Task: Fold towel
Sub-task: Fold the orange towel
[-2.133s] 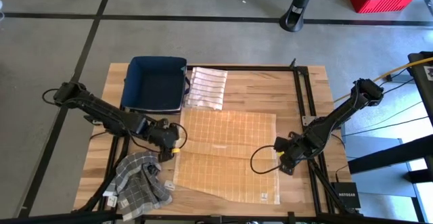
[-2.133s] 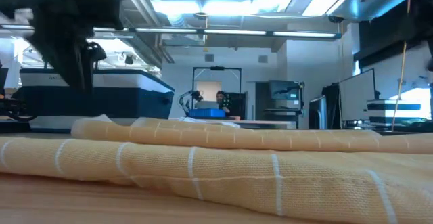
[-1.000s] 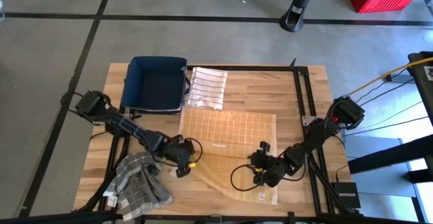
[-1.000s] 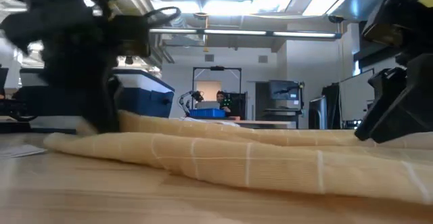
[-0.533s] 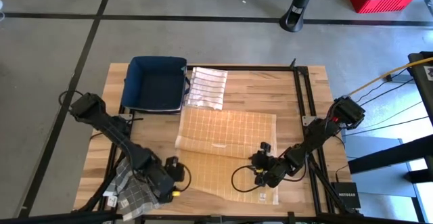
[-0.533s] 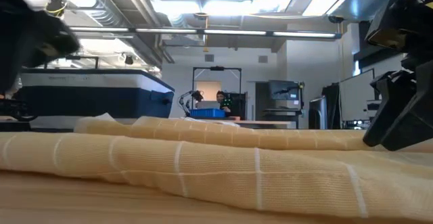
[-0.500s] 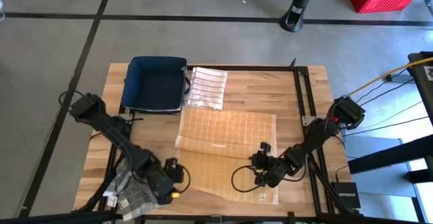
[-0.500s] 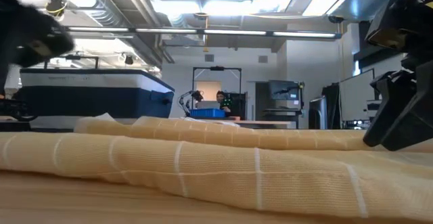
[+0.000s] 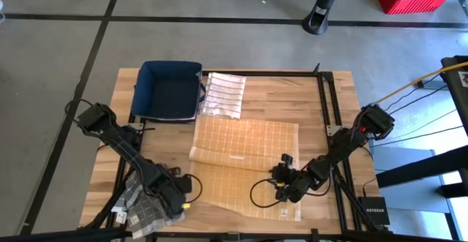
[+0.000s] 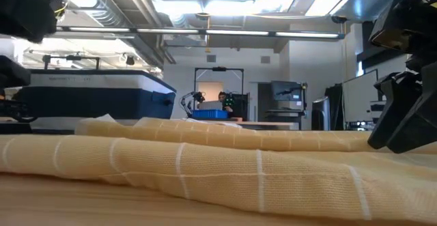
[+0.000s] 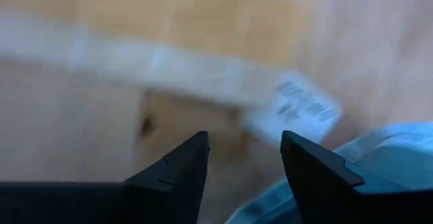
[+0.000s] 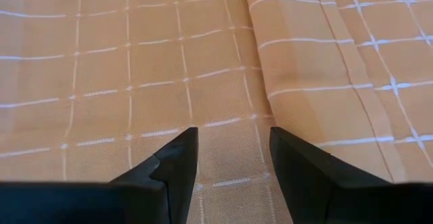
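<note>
Left gripper (image 9: 183, 196), fingers apart and empty, has swung off the half-folded orange towel (image 9: 245, 154) toward the grey checked cloth (image 9: 150, 202), while right gripper (image 9: 281, 188) hovers parted mid-towel.

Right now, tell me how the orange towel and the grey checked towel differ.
The orange towel lies spread mostly flat across the middle of the table, with one fold line across it; the grey checked towel sits crumpled at the near left corner. The orange towel has thin pale grid lines; the grey towel has a darker check. The right gripper hangs over the orange towel, the left gripper beside the grey towel. Both are checked cloths.
</note>
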You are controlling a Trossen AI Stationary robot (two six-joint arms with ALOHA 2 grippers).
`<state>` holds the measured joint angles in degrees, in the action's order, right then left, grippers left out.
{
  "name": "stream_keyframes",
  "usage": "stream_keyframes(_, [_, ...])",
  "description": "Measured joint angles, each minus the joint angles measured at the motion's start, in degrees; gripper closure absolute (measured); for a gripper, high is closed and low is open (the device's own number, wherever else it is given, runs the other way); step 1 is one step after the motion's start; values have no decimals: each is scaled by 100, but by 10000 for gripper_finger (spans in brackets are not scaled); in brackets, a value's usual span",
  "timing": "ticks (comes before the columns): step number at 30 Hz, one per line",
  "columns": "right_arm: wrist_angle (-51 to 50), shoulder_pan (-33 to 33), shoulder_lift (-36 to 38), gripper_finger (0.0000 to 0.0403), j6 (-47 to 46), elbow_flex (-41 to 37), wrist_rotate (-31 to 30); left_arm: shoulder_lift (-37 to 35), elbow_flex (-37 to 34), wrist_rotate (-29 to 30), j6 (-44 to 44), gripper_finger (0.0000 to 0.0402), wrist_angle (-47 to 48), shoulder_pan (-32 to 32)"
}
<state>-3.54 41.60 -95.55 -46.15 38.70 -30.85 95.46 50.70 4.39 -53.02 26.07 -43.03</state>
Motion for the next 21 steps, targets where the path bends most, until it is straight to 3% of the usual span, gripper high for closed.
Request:
stream_keyframes(13, [2, 0, 2, 217, 0, 0, 3, 332, -72, 366, 949, 221, -1255, 111])
stream_keyframes(21, [1, 0, 2, 217, 0, 0, 2, 310, -72, 500, 969, 239, -2018, 267])
